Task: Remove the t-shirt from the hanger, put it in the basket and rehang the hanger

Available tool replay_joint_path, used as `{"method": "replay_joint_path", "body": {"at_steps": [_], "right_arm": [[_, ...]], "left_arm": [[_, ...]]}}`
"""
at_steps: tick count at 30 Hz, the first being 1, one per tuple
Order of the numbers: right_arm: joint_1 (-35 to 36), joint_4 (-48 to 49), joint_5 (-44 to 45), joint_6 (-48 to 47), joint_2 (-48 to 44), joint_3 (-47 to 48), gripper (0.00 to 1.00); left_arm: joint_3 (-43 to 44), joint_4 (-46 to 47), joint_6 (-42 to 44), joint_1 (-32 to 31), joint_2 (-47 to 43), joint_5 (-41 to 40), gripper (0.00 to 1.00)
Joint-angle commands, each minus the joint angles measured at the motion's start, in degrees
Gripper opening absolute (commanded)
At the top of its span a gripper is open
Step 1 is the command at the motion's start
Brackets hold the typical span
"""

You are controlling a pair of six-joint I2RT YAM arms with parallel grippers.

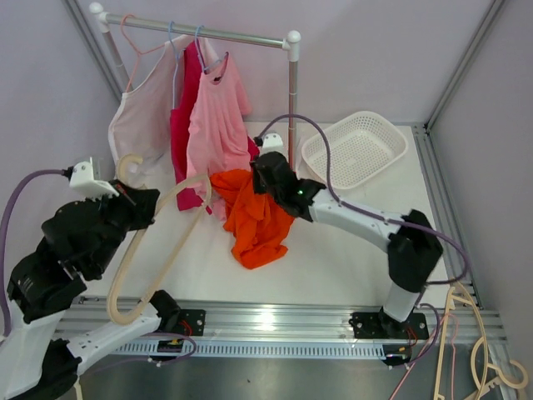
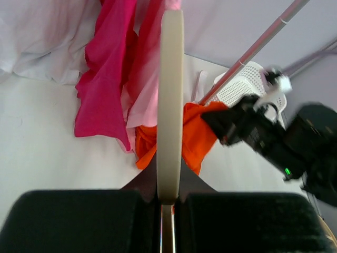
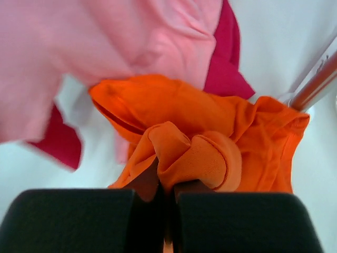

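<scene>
The orange t-shirt (image 1: pixel 258 221) hangs bunched over the table centre. One end of a cream hanger (image 1: pixel 158 250) reaches the shirt's left edge; I cannot tell if it is still inside. My left gripper (image 1: pixel 140 204) is shut on the hanger near its hook. In the left wrist view the hanger (image 2: pixel 170 105) runs straight out from the left gripper (image 2: pixel 168 197) toward the orange t-shirt (image 2: pixel 197 139). My right gripper (image 1: pixel 268 179) is shut on the shirt's top. In the right wrist view the right gripper (image 3: pixel 167 192) pinches a fold of the orange t-shirt (image 3: pixel 200 121).
A clothes rack (image 1: pixel 225 35) at the back holds a pale pink shirt (image 1: pixel 215 117), a magenta garment (image 1: pixel 181 125) and a white top (image 1: pixel 137 117) on hangers. A white basket (image 1: pixel 354 148) sits at the back right. Spare hangers (image 1: pixel 483 350) lie off the table's near right corner.
</scene>
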Motion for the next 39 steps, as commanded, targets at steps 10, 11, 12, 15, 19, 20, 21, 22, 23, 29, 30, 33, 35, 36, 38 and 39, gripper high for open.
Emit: {"method": "replay_joint_path", "body": {"at_steps": [10,11,12,15,19,20,21,22,23,29,30,33,35,36,38,39], "right_arm": [[-3.2,-21.2,-4.4,3.1,26.5,17.1,0.00],[-3.2,-20.2,-4.6,4.1,26.4,16.1,0.00],[-3.2,-19.1,-4.7,4.4,25.9,14.6,0.00],[-3.1,-14.6,-6.1,5.6,22.3,8.1,0.00],[-2.6,-16.0,-2.1,7.2,16.2,3.7,0.00],[-2.4,-17.2,-1.0,7.6,14.4,2.7,0.00],[-2.5,-17.5,0.1,8.1,12.2,0.5,0.00],[-2.5,-17.5,-0.1,7.7,9.8,-0.6,0.00],[-2.6,-17.1,-0.5,7.1,5.0,-1.5,0.00],[-2.6,-27.3,1.0,6.7,-5.0,3.1,0.00],[-2.6,-27.7,1.5,6.2,-8.4,4.2,0.00],[-5.5,-29.8,0.8,2.8,-12.7,13.2,0.00],[-11.7,-33.8,-4.8,1.4,-11.3,28.1,0.00],[-13.6,-34.9,-6.4,0.1,-9.8,34.3,0.00],[-17.4,-36.8,-6.0,-2.7,-3.4,53.5,0.00],[-18.5,-36.7,-5.5,-5.6,-0.8,60.0,0.00]], "left_arm": [[0.7,9.7,12.3,-0.4,-4.0,-1.1,0.01],[1.1,13.0,13.3,-0.4,-2.8,-0.7,0.01],[1.2,14.6,14.5,-0.4,-2.1,-0.2,0.01],[2.6,21.7,19.7,-0.4,1.1,3.2,0.01],[4.0,28.9,23.1,-0.4,6.7,8.1,0.01],[4.4,29.9,23.5,-0.4,8.0,8.5,0.01],[6.0,30.9,24.1,-0.4,9.3,8.4,0.01],[6.9,31.0,24.1,-0.3,12.0,8.1,0.01],[8.6,31.2,24.2,-0.2,13.4,8.0,0.01],[19.2,27.6,20.5,6.1,26.8,14.5,0.01],[20.4,27.4,20.0,6.8,28.5,15.6,0.01],[22.2,29.7,21.3,7.6,32.3,15.1,0.01],[21.9,32.9,22.1,7.6,33.8,13.9,0.01],[22.3,33.5,22.8,7.6,34.5,13.1,0.01],[23.3,35.3,23.3,8.0,35.6,11.5,0.01],[23.7,35.7,23.4,8.2,36.8,11.3,0.01]]}}
